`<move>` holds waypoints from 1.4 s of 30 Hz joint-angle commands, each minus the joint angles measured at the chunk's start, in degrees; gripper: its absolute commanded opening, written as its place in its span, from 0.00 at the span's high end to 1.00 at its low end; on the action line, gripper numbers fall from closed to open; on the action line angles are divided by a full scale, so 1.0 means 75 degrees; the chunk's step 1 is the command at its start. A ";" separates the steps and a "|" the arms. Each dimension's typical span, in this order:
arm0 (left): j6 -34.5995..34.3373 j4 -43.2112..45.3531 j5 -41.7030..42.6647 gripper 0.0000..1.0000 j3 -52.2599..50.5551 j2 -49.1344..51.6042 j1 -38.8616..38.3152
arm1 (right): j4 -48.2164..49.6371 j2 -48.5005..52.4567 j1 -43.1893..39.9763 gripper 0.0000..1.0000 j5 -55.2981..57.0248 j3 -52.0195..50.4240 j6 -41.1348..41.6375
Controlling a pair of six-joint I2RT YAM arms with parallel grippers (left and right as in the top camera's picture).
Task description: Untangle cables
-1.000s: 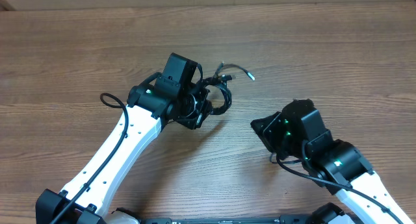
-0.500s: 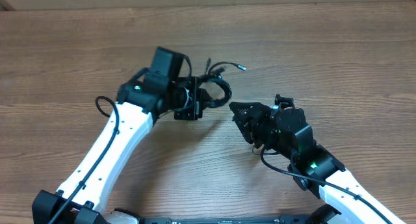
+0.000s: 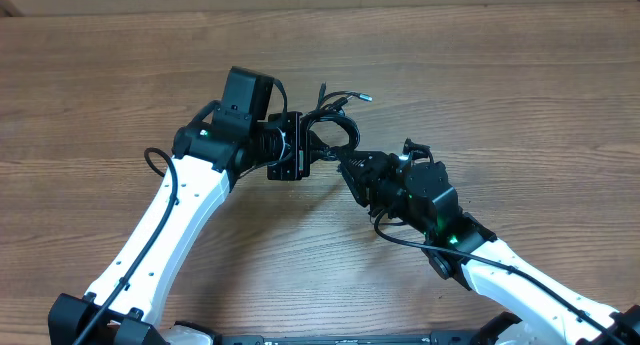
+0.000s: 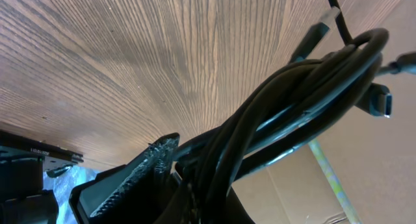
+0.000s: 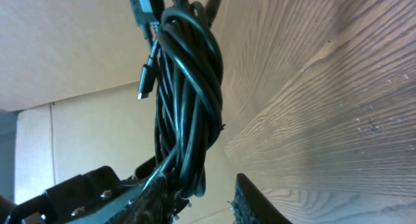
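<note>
The cables are twisted into one black bundle over the middle of the desk, with a few plug ends sticking out on the far side. The left end effector is clamped on the bundle's near end; in its wrist view the cords run out from between the fingers in a tight rope. The right end effector points in from the other side, fingers apart. The bundle passes between them, against one finger and clear of the other. It is around the cords, not clamped.
</note>
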 commanded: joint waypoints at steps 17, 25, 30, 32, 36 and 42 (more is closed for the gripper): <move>0.0099 0.1279 0.1638 0.96 0.0169 -0.0169 -0.0530 | 0.0376 0.0131 0.0029 0.75 0.0705 -0.0015 0.0236; 0.0128 0.1472 0.2066 0.96 0.0169 -0.0169 -0.0577 | 0.0845 0.0131 0.0015 0.70 0.1367 -0.0012 0.0178; 0.0117 0.1874 0.2139 0.95 0.0169 -0.0169 -0.0682 | 0.1157 0.0131 0.0015 0.58 0.1585 -0.0006 0.0184; 0.0047 0.2203 0.2334 0.96 0.0169 -0.0169 -0.0752 | 0.1192 0.0137 0.0015 0.57 0.1743 -0.0006 0.0187; -0.0052 0.2477 0.2503 0.96 0.0169 -0.0169 -0.0871 | 0.1425 0.0137 0.0015 0.79 0.1993 0.0009 0.0210; -0.0114 0.2973 0.2757 0.95 0.0169 -0.0169 -0.0807 | 0.0487 0.0140 0.0015 0.96 0.2279 0.0009 0.0143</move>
